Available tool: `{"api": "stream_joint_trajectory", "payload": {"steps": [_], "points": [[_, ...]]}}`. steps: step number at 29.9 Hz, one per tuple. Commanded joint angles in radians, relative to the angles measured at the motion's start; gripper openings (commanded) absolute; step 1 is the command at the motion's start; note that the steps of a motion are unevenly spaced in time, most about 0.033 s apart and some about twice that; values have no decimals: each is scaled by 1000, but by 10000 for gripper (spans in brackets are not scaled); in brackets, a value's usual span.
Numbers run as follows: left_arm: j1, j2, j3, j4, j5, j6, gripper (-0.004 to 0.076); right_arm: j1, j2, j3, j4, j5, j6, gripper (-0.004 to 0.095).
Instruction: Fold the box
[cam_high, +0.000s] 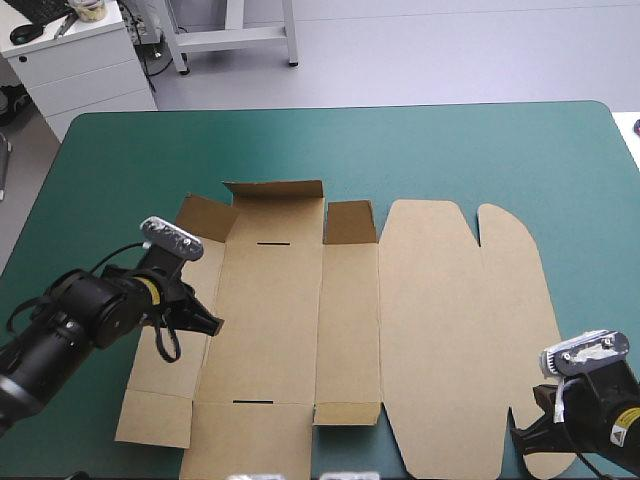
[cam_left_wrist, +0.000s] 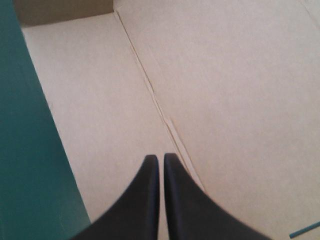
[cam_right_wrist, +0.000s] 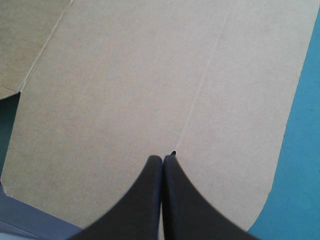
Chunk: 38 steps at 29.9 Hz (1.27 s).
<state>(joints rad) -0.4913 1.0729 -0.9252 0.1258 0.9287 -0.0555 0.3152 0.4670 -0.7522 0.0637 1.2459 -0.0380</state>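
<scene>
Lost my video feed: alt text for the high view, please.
The brown box lies almost flat on the teal-green table, only its short far flaps raised. The left gripper sits over its left side; the right gripper is at its near right corner.

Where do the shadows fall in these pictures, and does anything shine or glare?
High view: the flat brown cardboard box is evenly lit with no glare, while its raised far flaps look darker on their inner faces. Left wrist view: the upright flap ahead of the pincer is shaded and the flat panels are bright. Right wrist view: even light on the box, with no glare or clear shadow.
</scene>
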Motion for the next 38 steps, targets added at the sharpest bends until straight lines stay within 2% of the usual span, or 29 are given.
{"api": "stream_joint_trajectory", "payload": {"steps": [1, 7, 17, 25, 32, 35, 38], "points": [[31, 71, -133, -64, -12, 98, 19, -8, 4, -16, -24, -31, 8, -20], [233, 203, -298, -540, 175, 501, 18, -8, 4, -16, -36, -65, 8, -19], [645, 245, -333, -714, 358, 654, 18, -8, 4, -16, -64, -99, -11, -20], [991, 242, -333, -798, 358, 654, 16, -8, 4, -16, -85, -98, -11, -20], [1082, 242, -333, -799, 345, 548, 22, -8, 4, -16, -86, -112, -11, -20], [1079, 239, -323, -783, 357, 510, 78, -8, 4, -16, -84, -112, -11, -20], [1079, 221, -284, -780, 357, 481, 197, -8, 4, -14, -84, -112, -11, -20]]}}
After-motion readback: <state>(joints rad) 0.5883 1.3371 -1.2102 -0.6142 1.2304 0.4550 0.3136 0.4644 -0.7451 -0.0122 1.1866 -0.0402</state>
